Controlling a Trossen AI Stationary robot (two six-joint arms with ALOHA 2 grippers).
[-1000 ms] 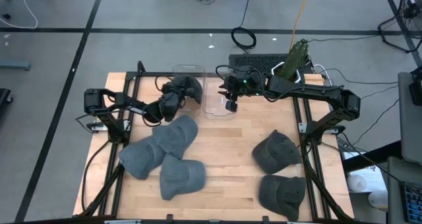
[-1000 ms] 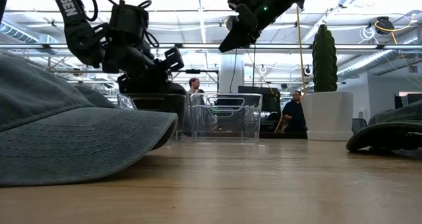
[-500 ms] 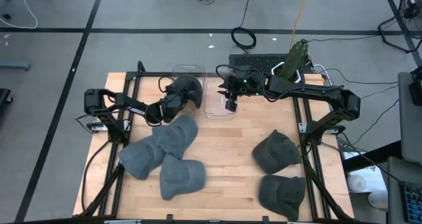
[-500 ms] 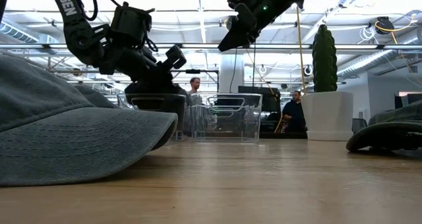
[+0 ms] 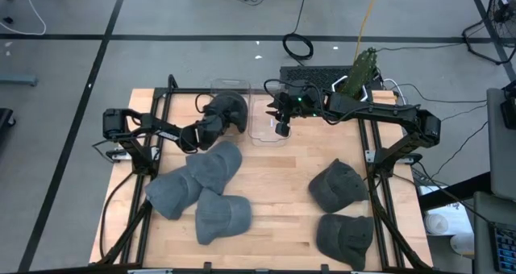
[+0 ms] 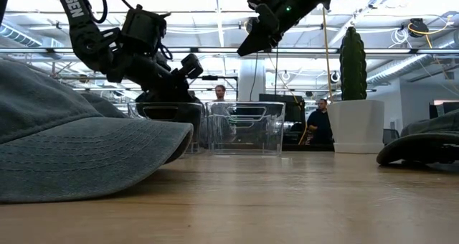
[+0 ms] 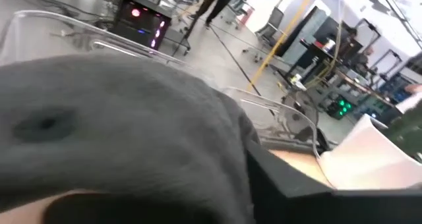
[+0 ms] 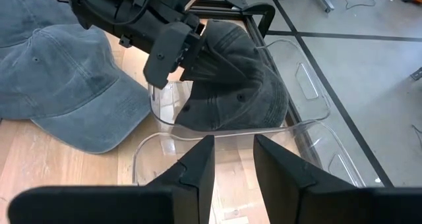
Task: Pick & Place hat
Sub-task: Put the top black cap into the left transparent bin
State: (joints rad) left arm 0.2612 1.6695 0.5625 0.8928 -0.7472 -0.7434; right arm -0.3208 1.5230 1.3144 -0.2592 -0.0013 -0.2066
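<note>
A dark grey hat (image 5: 227, 110) lies in the left of two clear bins (image 5: 234, 87) at the table's far edge; its crown (image 8: 237, 72) fills that bin. My left gripper (image 5: 207, 129) reaches it from the table's left and is opening to release it; it also shows in the right wrist view (image 8: 190, 58) and the low view (image 6: 179, 66). My right gripper (image 5: 281, 128) hangs open above the second clear bin (image 5: 264, 122), nothing between its fingers (image 8: 198, 168). My left gripper is letting go of the hat at the crown's side (image 8: 206, 64) that faces the table's left. The fingers come in nearly level from the left-near side. Cloth (image 7: 132, 118) fills its own wrist view and hides the pinch. The hat rests in the bin, its brim (image 8: 217, 115) toward the second bin.
Three grey hats (image 5: 214, 165) (image 5: 172, 192) (image 5: 222, 216) overlap at the near left, and two dark ones (image 5: 337, 184) (image 5: 345, 235) lie at the near right. A potted cactus (image 6: 353, 64) stands to the right of the bins. Bare wood lies in the middle.
My left gripper has stayed at the bin but has rolled and tipped its wrist. The hat has stayed in the bin. My right gripper has kept still.
</note>
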